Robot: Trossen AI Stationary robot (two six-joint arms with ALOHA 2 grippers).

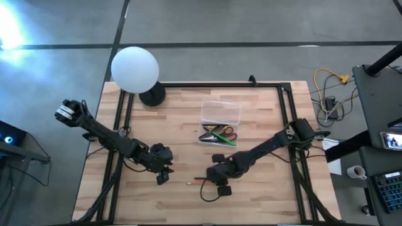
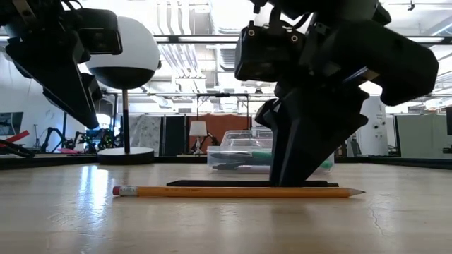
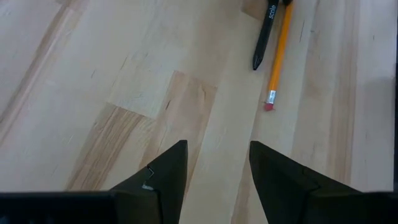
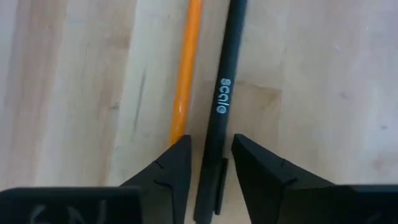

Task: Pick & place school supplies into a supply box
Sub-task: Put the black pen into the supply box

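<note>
A black pen [image 4: 219, 106] and an orange pencil [image 4: 186, 68] lie side by side on the wooden table near its near edge, the pencil [image 2: 240, 191] in front of the pen [image 2: 212, 183] in the low view. My right gripper [image 4: 211, 165] is open and points down over the pen, one finger on each side with a thin gap to each. My left gripper [image 3: 217, 168] is open above bare table to the left of the pencil's eraser end [image 3: 268, 106]. The clear supply box [image 1: 220, 112] stands toward the far edge, with a green marker and red-handled scissors [image 1: 220, 134] at its near end.
A white globe lamp [image 1: 134, 69] on a black base stands at the table's far left corner. A black rail frame [image 1: 207, 85] runs along the table's edges. Bare wood lies between the box and the two grippers [image 1: 188, 150].
</note>
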